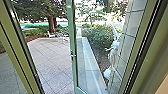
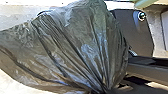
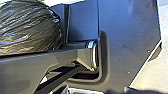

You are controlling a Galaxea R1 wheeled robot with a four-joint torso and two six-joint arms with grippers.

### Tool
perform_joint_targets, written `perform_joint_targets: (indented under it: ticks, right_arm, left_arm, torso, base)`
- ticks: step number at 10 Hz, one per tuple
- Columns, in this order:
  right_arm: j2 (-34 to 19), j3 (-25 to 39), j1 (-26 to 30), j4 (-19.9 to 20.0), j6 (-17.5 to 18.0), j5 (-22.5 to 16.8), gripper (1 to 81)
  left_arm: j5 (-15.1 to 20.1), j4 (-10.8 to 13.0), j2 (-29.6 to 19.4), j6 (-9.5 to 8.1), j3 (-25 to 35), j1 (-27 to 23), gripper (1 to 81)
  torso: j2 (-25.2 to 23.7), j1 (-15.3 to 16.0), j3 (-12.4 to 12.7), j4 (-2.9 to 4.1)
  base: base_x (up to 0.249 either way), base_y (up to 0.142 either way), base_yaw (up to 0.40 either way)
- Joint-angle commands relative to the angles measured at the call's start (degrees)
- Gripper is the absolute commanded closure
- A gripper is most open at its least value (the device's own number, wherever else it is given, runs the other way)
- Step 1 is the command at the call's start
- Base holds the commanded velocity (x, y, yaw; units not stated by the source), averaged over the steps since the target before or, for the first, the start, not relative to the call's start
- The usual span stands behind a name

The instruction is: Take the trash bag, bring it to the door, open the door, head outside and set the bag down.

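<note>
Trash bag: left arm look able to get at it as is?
Probably yes. In the left wrist view the trash bag looks close to the camera, with nothing visible in front of it. Can't tell if it's already gripped.

From where I stand, the door (image 1: 73, 45) runs out past the head view's top and bottom, its handle (image 1: 72, 55) only a smudge. The tree (image 1: 52, 23) loses its crown to the top edge, and the white furniture (image 1: 61, 37) on the paving is too small to make out. I can't tell what the blurry white shape (image 1: 113, 53) is. The left wrist view crops the trash bag (image 2: 82, 45); in the right, the jointed bar (image 3: 62, 58) hides its lower part.
</note>
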Motion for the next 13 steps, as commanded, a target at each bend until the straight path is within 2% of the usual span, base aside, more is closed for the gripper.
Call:
perform_joint_targets:
  ticks: [1,8,9,10,11,13]
  right_arm:
    - [0.9,0.5,1.8,-0.1,-0.5,-3.9,1.0]
    - [0.9,0.4,1.6,-0.2,-0.5,-3.9,1.0]
    - [0.9,0.4,1.6,-0.3,-0.5,-3.9,1.0]
    - [0.9,0.4,1.5,-0.3,-0.6,-3.9,1.0]
    - [0.9,0.4,1.6,-0.3,-0.6,-3.9,1.0]
    - [0.9,0.4,1.6,-0.3,-0.6,-3.9,1.0]
  left_arm:
    - [3.4,0.4,0.0,0.18,0.1,-2.0,81.1]
    - [3.4,0.4,0.0,0.18,0.1,-2.0,81.1]
    - [3.5,0.4,0.0,0.18,0.1,-2.0,81.1]
    - [3.5,0.4,0.0,0.18,0.1,-2.0,81.1]
    - [3.5,0.4,0.0,0.18,0.1,-2.0,81.1]
    - [3.5,0.4,0.0,0.18,0.1,-2.0,81.1]
  torso:
    - [0.0,0.0,0.0,0.00]
    - [-0.1,-0.1,0.0,0.00]
    - [-0.1,-0.1,5.6,0.00]
    - [-0.1,-0.1,5.9,0.00]
    - [-0.1,-0.1,1.2,0.00]
    - [-0.1,-0.1,3.4,0.00]
  base:
    - [0.066,0.000,0.000]
    - [0.098,0.000,0.000]
    - [0.109,0.000,0.000]
    - [0.108,0.000,0.000]
    - [0.108,0.000,0.000]
    - [0.108,0.000,0.000]
